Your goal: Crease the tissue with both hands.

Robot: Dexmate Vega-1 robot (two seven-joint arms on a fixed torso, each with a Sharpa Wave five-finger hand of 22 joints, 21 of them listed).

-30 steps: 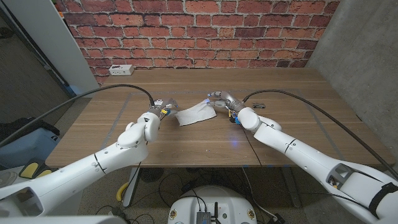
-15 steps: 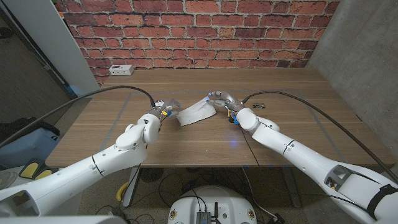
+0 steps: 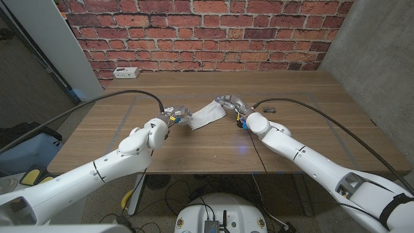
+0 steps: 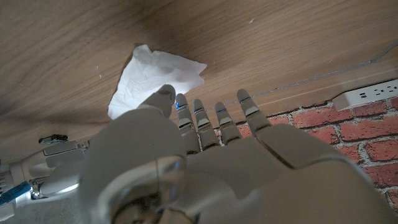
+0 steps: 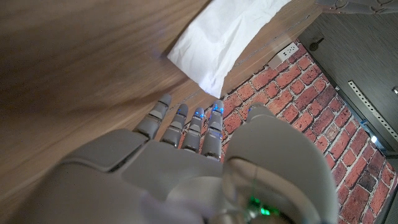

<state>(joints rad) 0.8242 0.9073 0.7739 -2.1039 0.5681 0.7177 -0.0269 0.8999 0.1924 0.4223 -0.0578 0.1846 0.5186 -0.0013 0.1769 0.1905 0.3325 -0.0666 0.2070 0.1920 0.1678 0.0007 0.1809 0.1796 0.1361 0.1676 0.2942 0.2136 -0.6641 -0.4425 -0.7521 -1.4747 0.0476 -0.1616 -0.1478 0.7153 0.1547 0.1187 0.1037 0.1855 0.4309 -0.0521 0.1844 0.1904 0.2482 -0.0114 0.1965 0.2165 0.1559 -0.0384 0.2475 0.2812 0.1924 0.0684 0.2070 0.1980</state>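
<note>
White tissue (image 3: 207, 115) sits mid-table (image 3: 284, 139), crumpled, between the two hands. Left hand (image 3: 176, 115) is right at the tissue's near-left corner; in the left wrist view its fingers (image 4: 219, 118) reach out straight and slightly apart, the thumb tip over the tissue's edge (image 4: 152, 74) — whether it actually pinches the paper, cannot tell. Right hand (image 3: 231, 103) is up against the tissue's far-right corner; in the right wrist view its fingers (image 5: 186, 127) are extended beside the tissue (image 5: 224, 37), and a grip there cannot be confirmed either. A white power strip (image 3: 125, 72) lies at the table's far-left corner by the brick wall (image 3: 207, 32).
</note>
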